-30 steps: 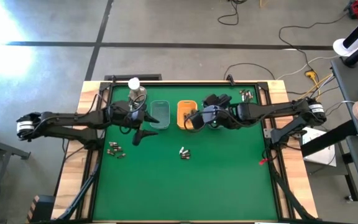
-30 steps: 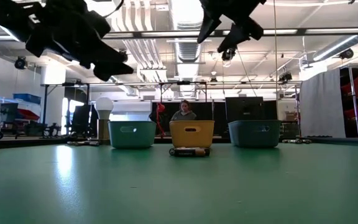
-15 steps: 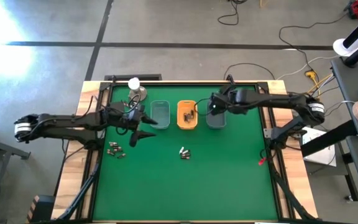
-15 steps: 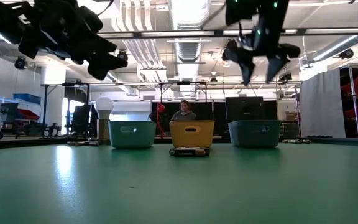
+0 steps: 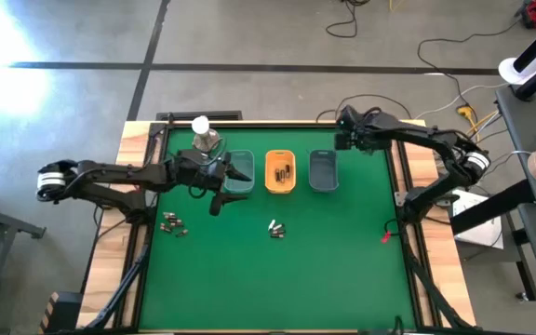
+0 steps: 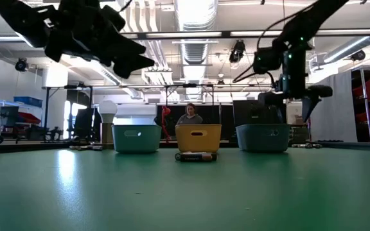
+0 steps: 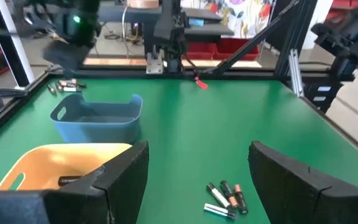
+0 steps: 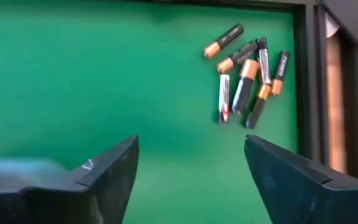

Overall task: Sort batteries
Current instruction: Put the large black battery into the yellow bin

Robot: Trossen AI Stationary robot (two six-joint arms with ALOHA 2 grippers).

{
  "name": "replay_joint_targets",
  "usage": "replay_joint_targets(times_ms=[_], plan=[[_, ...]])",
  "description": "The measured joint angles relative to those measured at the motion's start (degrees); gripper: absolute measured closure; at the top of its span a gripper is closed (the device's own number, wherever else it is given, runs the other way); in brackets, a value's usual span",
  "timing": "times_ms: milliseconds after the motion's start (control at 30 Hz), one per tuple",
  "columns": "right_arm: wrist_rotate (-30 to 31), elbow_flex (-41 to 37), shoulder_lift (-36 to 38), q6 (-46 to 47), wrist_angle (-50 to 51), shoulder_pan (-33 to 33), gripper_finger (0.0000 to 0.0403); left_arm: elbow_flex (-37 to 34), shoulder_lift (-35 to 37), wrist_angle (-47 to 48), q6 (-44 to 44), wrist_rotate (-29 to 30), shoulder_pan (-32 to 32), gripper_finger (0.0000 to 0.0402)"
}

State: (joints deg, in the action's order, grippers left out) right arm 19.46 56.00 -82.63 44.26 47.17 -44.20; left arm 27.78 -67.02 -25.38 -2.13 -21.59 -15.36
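Two dark arms reach in over a green tabletop point(image 5: 277, 279) where batteries lie in loose groups. The left arm stretches level from the left edge, its pincer point(image 5: 226, 186) spread wide and empty just beside the clear tray point(image 5: 240, 171); in the low view it hangs high above the tabletop point(image 6: 117, 54). From the left wrist view the two fingers point(image 7: 120, 171) stand well apart, framing a small cluster of batteries point(image 7: 225, 199) on the green, with the orange tray point(image 7: 55, 163) and the blue tray point(image 7: 101, 117) beyond.

The right arm bends back from the right edge, elbow out, and its pincer point(image 5: 342, 130) points down at the far right corner of the tabletop. Its fingers point(image 8: 291, 180) are spread and grip nothing, hovering above a heap of batteries point(image 8: 247, 78) that lies close to the dark frame rail point(image 8: 304, 81).

Three trays sit in a row across the far half: clear, orange point(image 5: 280, 172) with a few batteries inside, and blue point(image 5: 323, 170). Another battery group point(image 5: 174, 224) lies near the left side, and one point(image 5: 275, 227) near the middle. A metal dome with a white ball point(image 5: 201, 130) stands behind the clear tray. In the low view a person point(image 6: 189, 115) sits in the room beyond
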Motion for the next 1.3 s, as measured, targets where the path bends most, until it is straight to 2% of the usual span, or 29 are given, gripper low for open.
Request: replay_joint_targets(times_ms=[67, 267, 433, 567, 767, 933, 1300], plan=[[0.02, -1.12, 0.00, 2.58, -2.88, -2.43, 0.0146, 1.26, -2.50, -0.01, 0.58, -1.14, 0.01, 0.0149], [0.05, -4.80, 0.00, 11.00, -9.89, -7.06, 0.0216, 4.13, -8.27, -2.74, 4.59, -14.56, 0.07, 0.0149], [1.57, -7.76, 0.00, 15.67, -13.46, -8.84, 0.0276, 3.30, -9.42, -4.79, 7.35, -15.92, 0.05, 0.0149], [3.37, -8.25, 0.00, 16.31, -15.15, -9.14, 0.0306, 2.30, -7.76, -4.78, 7.38, -16.01, 0.05, 0.0149], [6.06, -8.27, -0.46, 18.23, -16.44, -9.10, 0.0321, 1.05, -3.80, -4.80, 7.36, -15.70, 0.05, 0.0149], [7.92, -7.17, -3.80, 18.66, -15.49, -8.97, 0.0319, 0.18, -0.83, -4.56, 7.19, -14.93, 0.05, 0.0149], [11.67, -0.44, -14.77, 23.37, -5.23, -8.99, 0.0326, -0.85, 2.60, -2.79, 7.15, -14.92, 0.05, 0.0149]])
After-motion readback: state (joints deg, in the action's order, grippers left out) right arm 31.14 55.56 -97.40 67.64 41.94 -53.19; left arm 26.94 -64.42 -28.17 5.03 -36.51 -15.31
